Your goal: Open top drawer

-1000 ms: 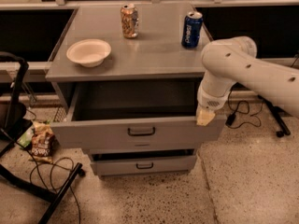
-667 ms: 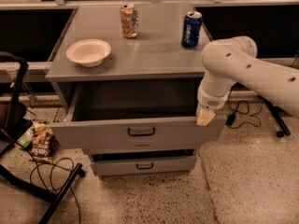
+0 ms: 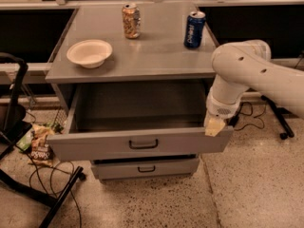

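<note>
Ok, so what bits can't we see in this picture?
All in the camera view:
- The top drawer: its own front panel hides the near part of its floor.
- The end effector, at the right front corner of the top drawer: its far side is hidden.
- The lower drawer: the top drawer overhangs it, so only its front shows.
- The robot arm: cut off by the right edge, so its base is out of view.

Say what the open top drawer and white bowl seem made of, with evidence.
The grey top drawer looks like painted sheet metal: thin walls, dull sheen. The white round bowl seems paper or foam: matte, thin rim. The pincer sits at the drawer's right front corner.
</note>
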Controlling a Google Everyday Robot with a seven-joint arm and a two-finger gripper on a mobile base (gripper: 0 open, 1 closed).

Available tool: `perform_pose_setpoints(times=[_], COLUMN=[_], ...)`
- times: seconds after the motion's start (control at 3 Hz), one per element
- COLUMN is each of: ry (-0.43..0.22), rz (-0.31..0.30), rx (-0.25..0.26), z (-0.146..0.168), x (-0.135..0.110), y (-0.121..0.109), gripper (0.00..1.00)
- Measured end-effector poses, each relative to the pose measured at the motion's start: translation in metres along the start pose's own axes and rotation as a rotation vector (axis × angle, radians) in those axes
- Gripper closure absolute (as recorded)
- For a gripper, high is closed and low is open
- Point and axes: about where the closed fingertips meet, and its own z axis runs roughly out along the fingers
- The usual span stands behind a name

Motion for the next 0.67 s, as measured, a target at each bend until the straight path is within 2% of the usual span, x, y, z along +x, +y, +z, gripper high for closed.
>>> perform_pose_setpoints(times=[0.33,0.67], ry=[-0.006,-0.006], rz=[-0.016,-0.016], rx=[-0.043,-0.045], z=[-0.0051,-0.0063], x=[0.0053,0.0058], y=[0.0259,0.0268], gripper=[1.0,1.0])
